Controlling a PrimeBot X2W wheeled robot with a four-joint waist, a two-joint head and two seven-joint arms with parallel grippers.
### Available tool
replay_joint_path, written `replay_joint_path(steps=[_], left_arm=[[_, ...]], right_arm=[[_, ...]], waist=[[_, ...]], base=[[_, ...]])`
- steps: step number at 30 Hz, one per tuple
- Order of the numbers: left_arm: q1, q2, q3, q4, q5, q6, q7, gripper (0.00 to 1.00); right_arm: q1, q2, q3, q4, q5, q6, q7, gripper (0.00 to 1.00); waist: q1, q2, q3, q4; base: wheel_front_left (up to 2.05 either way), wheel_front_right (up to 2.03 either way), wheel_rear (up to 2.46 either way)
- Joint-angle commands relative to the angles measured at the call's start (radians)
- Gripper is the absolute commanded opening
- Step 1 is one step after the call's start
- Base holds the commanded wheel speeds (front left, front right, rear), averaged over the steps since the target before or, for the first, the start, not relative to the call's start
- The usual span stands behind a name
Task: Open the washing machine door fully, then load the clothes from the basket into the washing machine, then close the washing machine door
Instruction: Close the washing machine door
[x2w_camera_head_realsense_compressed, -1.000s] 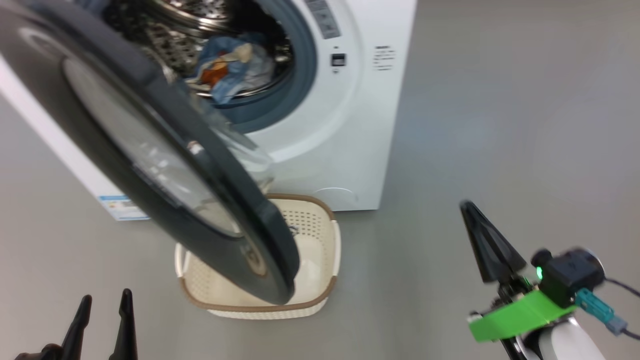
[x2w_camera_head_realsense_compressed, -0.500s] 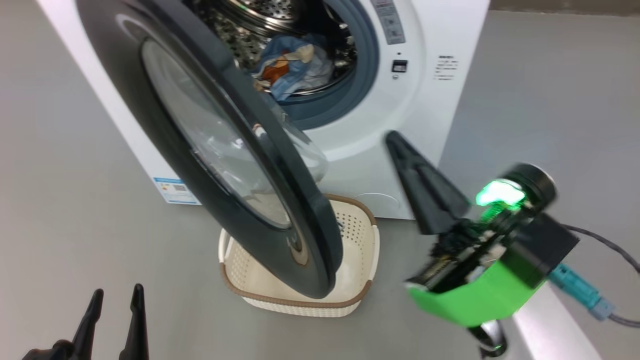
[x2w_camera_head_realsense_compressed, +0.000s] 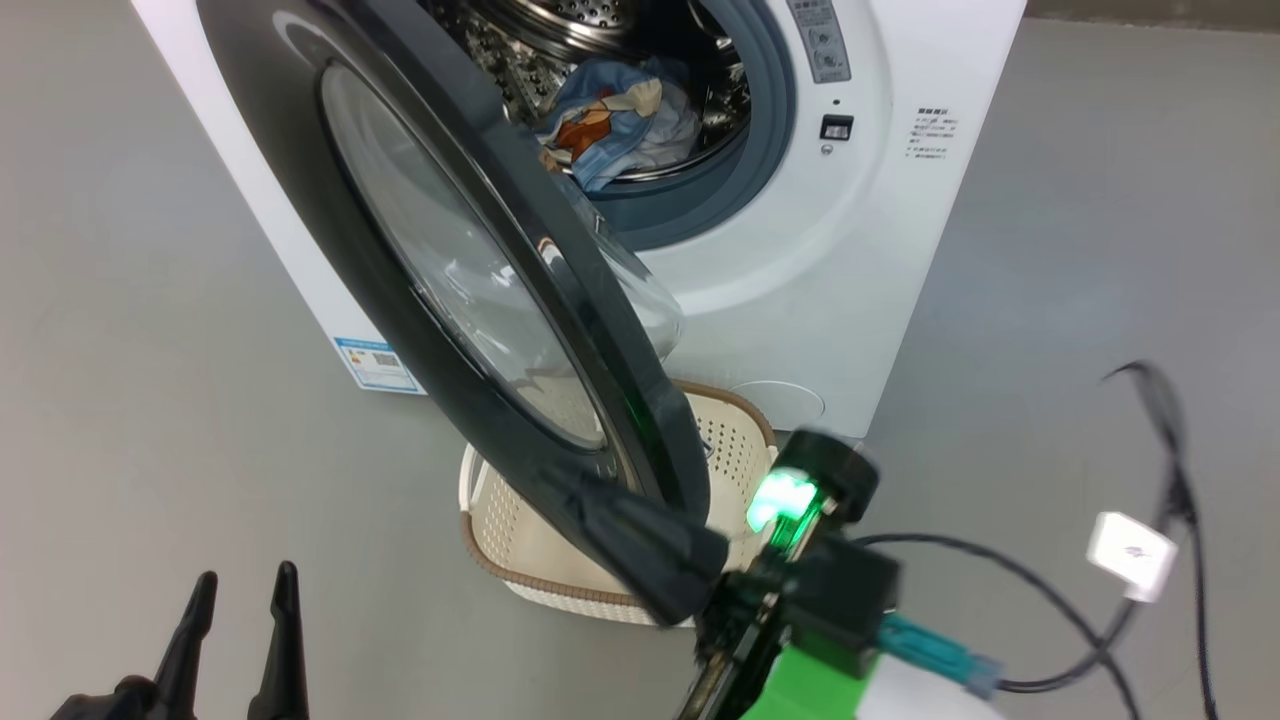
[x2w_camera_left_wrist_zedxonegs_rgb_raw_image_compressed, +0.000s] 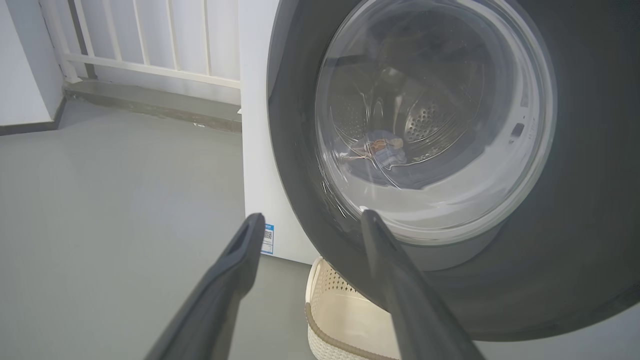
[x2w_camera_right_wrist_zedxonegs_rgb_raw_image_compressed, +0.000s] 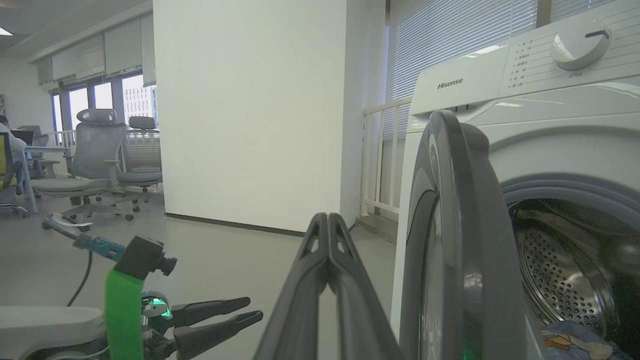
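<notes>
Left claw: Your left claw (x2w_camera_head_realsense_compressed: 246, 590) sits nearest you, low on the left, its fingers spread wide with nothing between them. In its own camera (x2w_camera_left_wrist_zedxonegs_rgb_raw_image_compressed: 312, 220) they point at the door's lower left rim, apart from it.
Right claw: Your right claw (x2w_camera_head_realsense_compressed: 565, 490) is pinched tight and empty. Its tip overlaps the door's near lower rim, and you cannot tell whether it touches. In its own camera (x2w_camera_right_wrist_zedxonegs_rgb_raw_image_compressed: 327, 220) the closed tips stand just left of the door's edge, on its outer side.
Cable: A dark cable (x2w_camera_head_realsense_compressed: 1178, 490) loops from the right wrist over the grey floor (x2w_camera_head_realsense_compressed: 1080, 300) to your right, carrying a small white tag (x2w_camera_head_realsense_compressed: 1130, 548).
Basket: The basket (x2w_camera_head_realsense_compressed: 735, 455) stands on the floor just in front of the washer, partly under the door's low edge.
Door: The door (x2w_camera_head_realsense_compressed: 450, 270) hangs half open, hinged on the left and swung out toward you at an angle.
Washer: The washer (x2w_camera_head_realsense_compressed: 880, 250) stands beyond the basket with its drum mouth uncovered.
Clothes: The clothes (x2w_camera_head_realsense_compressed: 615, 120) lie bunched on the drum's bottom, inside the washer.
Far room: Past the washer's left side you see a white railing (x2w_camera_left_wrist_zedxonegs_rgb_raw_image_compressed: 150, 70), and office chairs (x2w_camera_right_wrist_zedxonegs_rgb_raw_image_compressed: 100, 150) stand far off.
</notes>
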Motion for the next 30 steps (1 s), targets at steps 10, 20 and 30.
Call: replay_joint_path(steps=[10, 20, 30], left_arm=[[-0.065, -0.005, 0.038, -0.031, 0.001, -0.002, -0.006, 1.00], [-0.092, -0.014, 0.032, -0.026, -0.001, -0.002, -0.006, 1.00], [-0.112, -0.010, 0.024, -0.021, -0.004, -0.002, -0.006, 1.00]], right_arm=[[-0.001, -0.015, 0.136, 0.167, 0.059, 0.001, -0.005, 0.00], [-0.011, -0.032, 0.161, 0.308, 0.079, 0.001, -0.005, 0.00], [-0.012, -0.034, 0.105, 0.355, 0.074, 0.001, -0.005, 0.00]], waist=[[-0.0001, 0.0000, 0.048, 0.009], [-0.0001, 0.0000, 0.093, 0.006], [-0.0001, 0.0000, 0.115, -0.001]], base=[[0.00, 0.00, 0.00], [0.00, 0.00, 0.00], [0.00, 0.00, 0.00]])
